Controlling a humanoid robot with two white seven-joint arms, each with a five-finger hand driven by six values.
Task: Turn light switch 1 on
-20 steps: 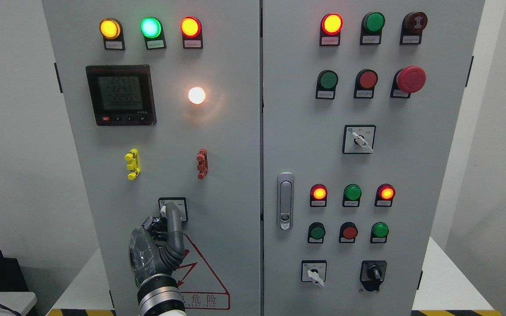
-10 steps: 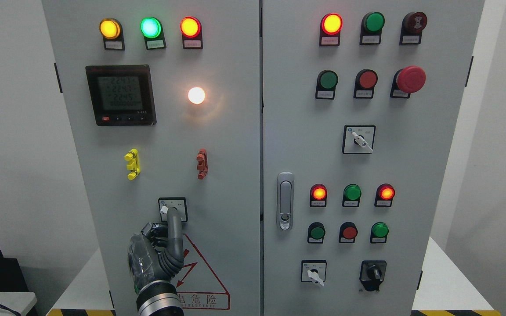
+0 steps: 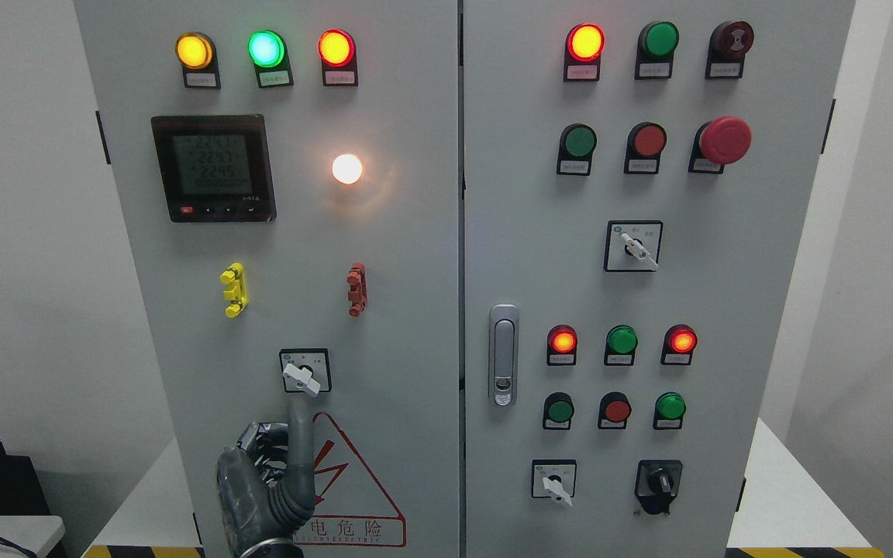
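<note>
The rotary light switch (image 3: pixel 304 372) sits low on the left cabinet door, in a small black-framed plate. Its white handle (image 3: pixel 301 380) lies slanted, upper left to lower right, and is fully exposed. My left hand (image 3: pixel 276 446) comes up from the bottom edge just below the switch. Its index finger (image 3: pixel 299 426) points straight up with the tip a little under the handle, not touching it; the other fingers are curled and hold nothing. A round white lamp (image 3: pixel 346 168) above glows brightly. My right hand is out of view.
On the left door are a digital meter (image 3: pixel 212 168), three lit indicator lamps (image 3: pixel 265 49), yellow (image 3: pixel 233 290) and red (image 3: pixel 356 289) clips and a warning triangle (image 3: pixel 353 484). The right door carries a latch handle (image 3: pixel 503 354), push buttons, selector switches and a red emergency stop (image 3: pixel 724 140).
My left hand has dropped down off the switch, so the finger that covered the handle is now below it. The white lamp stays lit throughout.
</note>
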